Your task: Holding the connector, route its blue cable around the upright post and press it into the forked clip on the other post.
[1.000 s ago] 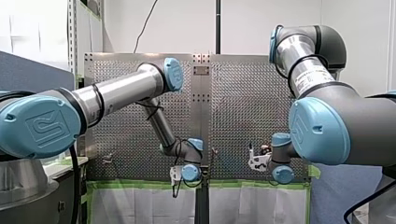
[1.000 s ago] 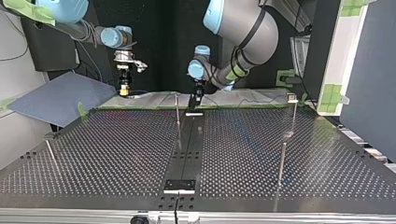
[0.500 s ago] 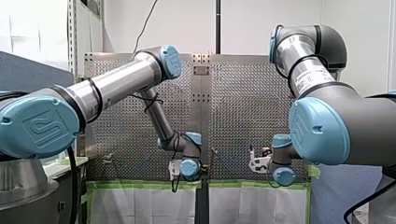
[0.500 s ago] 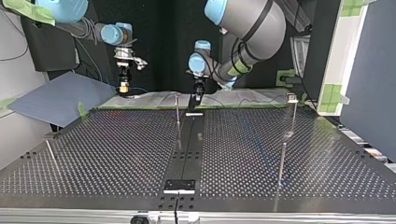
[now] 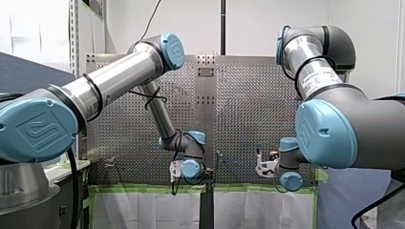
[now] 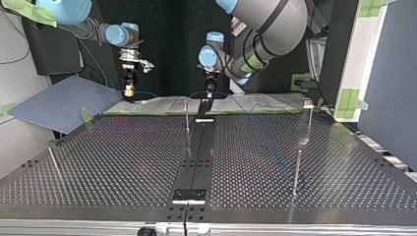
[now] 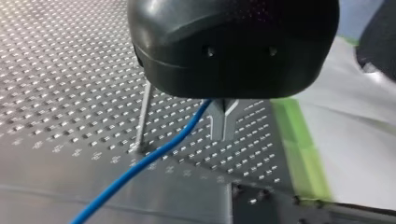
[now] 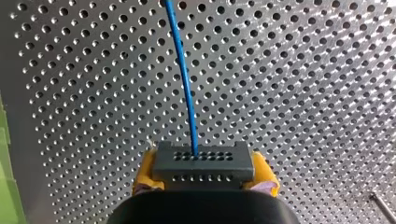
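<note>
Blue and thin, the cable [image 8: 184,84] rises straight out of the connector [image 8: 203,162], a dark grey block with two rows of small holes in its face. My right gripper [image 8: 204,173] has that block clamped, a yellow pad [image 8: 144,176] pressed against each side, over the perforated metal table [image 8: 303,70]. In the top view this gripper hangs pointing down at the table's far edge, toward the view's left.

Over to the left wrist view: the cable comes out from under the black housing of my left gripper [image 6: 206,103] and slopes away across the table, passing just beside the foot of a thin upright post [image 7: 144,114]. Open or closed, I cannot tell; the housing blocks it. In the top view it sits at the middle of the far edge, near that post.

A second post [image 6: 309,118], with a small clip [image 6: 307,102] on top, stands well apart at the view's right. Green tape [image 7: 299,154] lines the table's edge.
</note>
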Robot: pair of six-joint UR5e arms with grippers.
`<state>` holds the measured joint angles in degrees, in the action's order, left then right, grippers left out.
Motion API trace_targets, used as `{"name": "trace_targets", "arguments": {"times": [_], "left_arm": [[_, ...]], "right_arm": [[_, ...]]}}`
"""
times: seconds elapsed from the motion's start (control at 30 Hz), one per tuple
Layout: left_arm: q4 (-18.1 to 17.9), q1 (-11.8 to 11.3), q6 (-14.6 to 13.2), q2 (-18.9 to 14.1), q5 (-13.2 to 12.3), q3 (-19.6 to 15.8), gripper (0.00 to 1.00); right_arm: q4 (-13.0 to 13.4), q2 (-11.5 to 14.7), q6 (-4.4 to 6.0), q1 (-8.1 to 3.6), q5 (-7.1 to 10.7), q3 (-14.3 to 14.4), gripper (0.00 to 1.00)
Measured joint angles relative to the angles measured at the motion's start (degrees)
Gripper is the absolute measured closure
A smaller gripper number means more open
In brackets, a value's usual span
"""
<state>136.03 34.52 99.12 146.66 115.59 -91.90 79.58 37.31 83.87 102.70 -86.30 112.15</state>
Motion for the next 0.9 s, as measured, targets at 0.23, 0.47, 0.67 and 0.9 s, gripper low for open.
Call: {"name": "trace_targets", "arguments": {"times": [0.23,0.47,0.67,0.9], "left_arm": [[0.08,1.28,-1.27,-0.02,0.74,-0.82,1.00],[0.02,2.43,-1.99,-0.01,0.85,-0.86,1.00],[-0.14,2.54,-1.92,0.02,0.71,-0.84,1.00],[0.19,2.13,-1.60,0.00,0.52,-0.82,1.00]], "right_arm": [[0.13,-0.01,0.06,-0.16,-1.09,0.42,1.00],[0.15,-0.03,0.46,-0.25,-1.87,0.63,1.00],[-0.19,-0.07,0.77,-0.37,-2.45,0.23,1.00],[0.03,-0.08,0.87,-0.54,-2.63,0.23,1.00]]}}
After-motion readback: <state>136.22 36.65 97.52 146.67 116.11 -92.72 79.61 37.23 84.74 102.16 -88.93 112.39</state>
